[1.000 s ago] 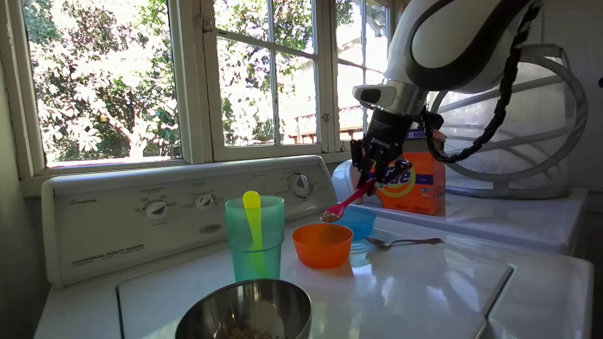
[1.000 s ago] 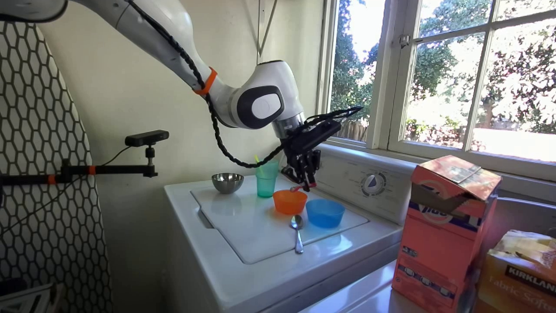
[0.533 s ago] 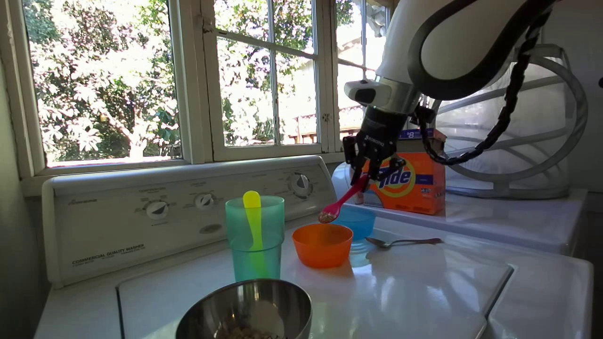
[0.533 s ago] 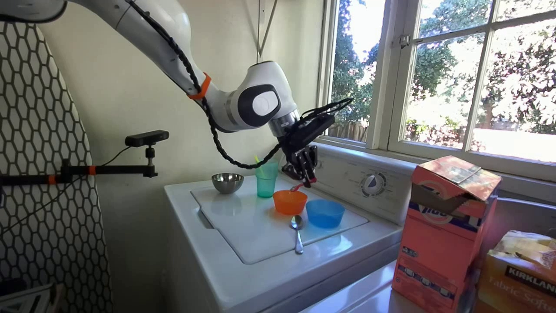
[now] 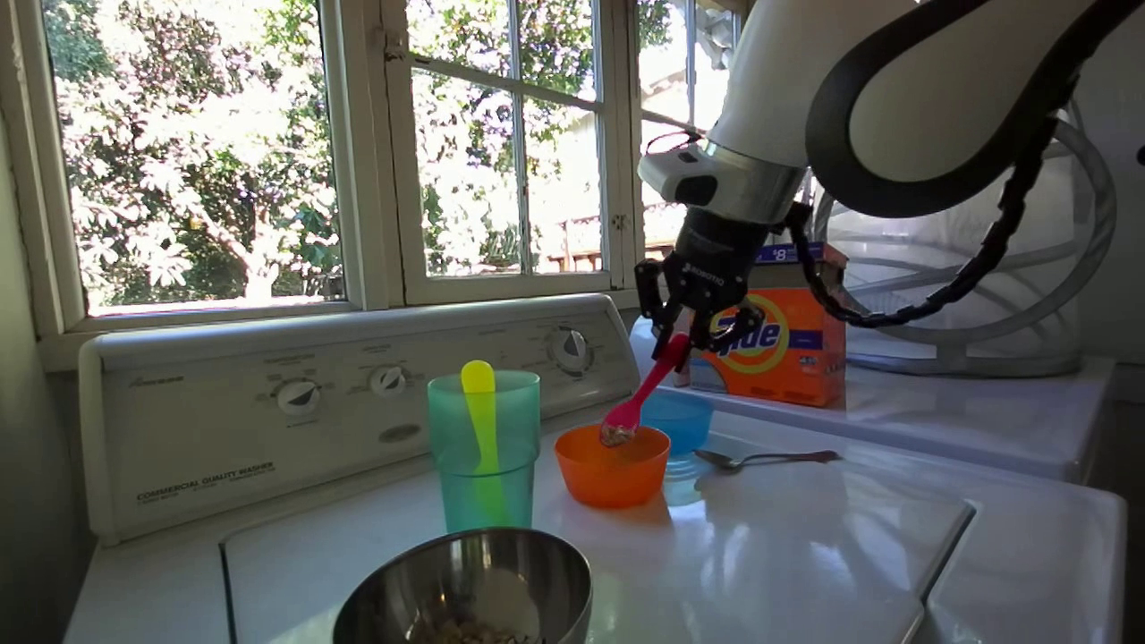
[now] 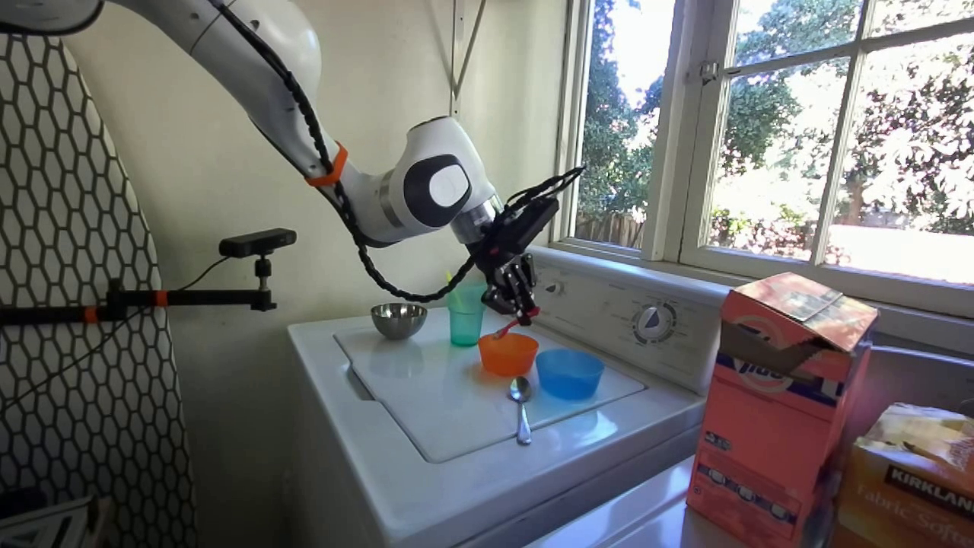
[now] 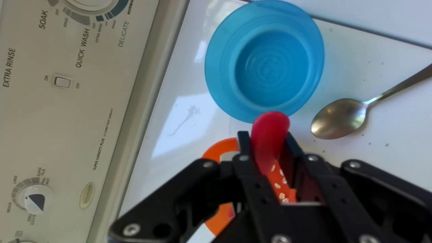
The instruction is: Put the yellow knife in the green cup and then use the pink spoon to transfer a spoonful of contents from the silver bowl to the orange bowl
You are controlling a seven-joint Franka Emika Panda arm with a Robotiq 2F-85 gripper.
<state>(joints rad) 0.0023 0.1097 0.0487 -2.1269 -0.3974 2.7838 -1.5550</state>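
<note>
My gripper (image 5: 677, 351) is shut on the handle of the pink spoon (image 5: 651, 385), above the orange bowl (image 5: 615, 483). The spoon tilts steeply down; its head, holding some flakes, is at the orange bowl's opening. In the wrist view the fingers (image 7: 269, 141) clasp the pink handle (image 7: 270, 126), and pale flakes lie in the orange bowl (image 7: 216, 150), partly hidden by the fingers. The yellow knife (image 5: 479, 380) stands leaning inside the green cup (image 5: 447, 438). The silver bowl (image 5: 385, 595), with contents at its bottom, stands beside the cup; both exterior views show it (image 6: 399, 321).
A blue bowl (image 7: 216, 67) stands close beside the orange bowl. A metal spoon (image 7: 339, 118) lies near both on the white washer lid (image 6: 426, 411). The washer's control panel (image 5: 224, 429) rises behind. A Tide box (image 5: 778, 358) stands beyond the blue bowl.
My gripper has moved toward the green cup. The pink spoon has tilted more steeply, and its head has dropped from above the orange bowl into its opening.
</note>
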